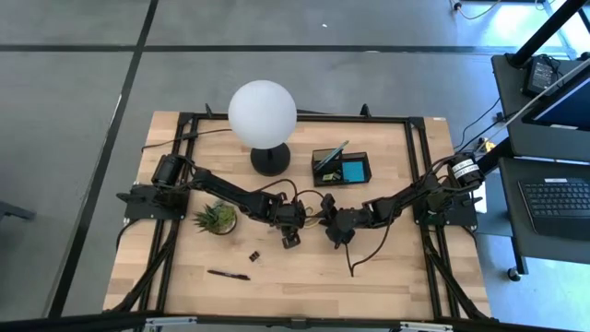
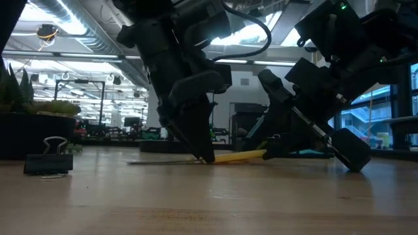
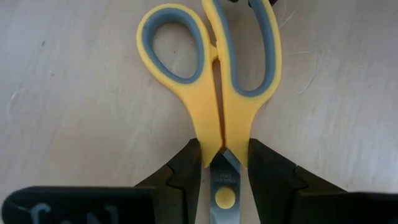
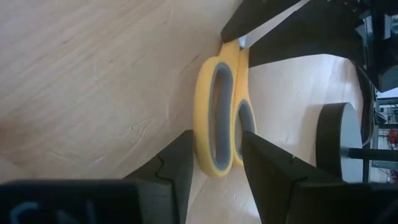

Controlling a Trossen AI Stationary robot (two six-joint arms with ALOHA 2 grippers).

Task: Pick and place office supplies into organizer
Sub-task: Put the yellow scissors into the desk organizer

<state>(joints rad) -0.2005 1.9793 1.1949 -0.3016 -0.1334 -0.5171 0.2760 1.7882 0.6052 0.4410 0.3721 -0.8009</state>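
The left gripper is clamping the scissors (image 3: 214, 93) mid-table.

I'm seeing the left gripper (image 3: 224, 165) pinching the shanks by the pivot, where tiny stamped writing is unreadable, and the right gripper (image 4: 214, 155) part open around the handle loops. The scissors are lying flat on the table (image 1: 387, 277), in front of the organizer (image 1: 342, 167), with bare wood around them.

Tiny stamped print on the steel blade of the yellow-and-grey-handled scissors (image 3: 224, 177), just above the yellow pivot: too small to read. Pale partial markings on the black left wrist housing (image 3: 68, 208) and black right wrist housing (image 4: 62, 208): illegible. Nothing else readable.
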